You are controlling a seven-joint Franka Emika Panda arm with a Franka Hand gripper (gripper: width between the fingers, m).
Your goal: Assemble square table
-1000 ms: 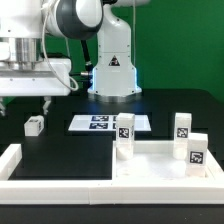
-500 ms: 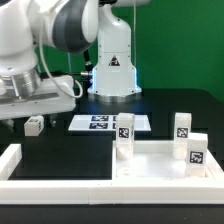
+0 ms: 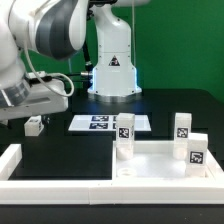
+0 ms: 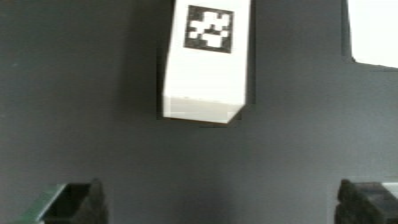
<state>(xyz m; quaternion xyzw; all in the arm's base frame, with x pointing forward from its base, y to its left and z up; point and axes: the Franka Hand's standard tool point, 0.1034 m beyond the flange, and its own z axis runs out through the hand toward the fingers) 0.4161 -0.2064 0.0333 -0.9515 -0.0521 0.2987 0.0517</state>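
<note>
A loose white leg (image 3: 34, 125) with a black-white tag lies on the black table at the exterior view's left. It also shows in the wrist view (image 4: 210, 60), just ahead of my fingertips (image 4: 71, 205). My gripper (image 4: 217, 206) is open and empty, its jaws wide apart, low over that leg (image 3: 30, 116). The square table slab (image 3: 160, 168) lies at the exterior view's lower right. Three tagged legs (image 3: 125, 135) (image 3: 182, 127) (image 3: 195, 150) stand upright on it.
The marker board (image 3: 100, 122) lies flat in the middle, right of the loose leg; a white edge (image 4: 374, 35) shows in the wrist view. A low white border wall (image 3: 22, 172) runs along the front and left. The robot base (image 3: 112, 70) stands behind.
The arm has swung down, bringing the open gripper lower over the loose leg. The legs and slab have not moved.
</note>
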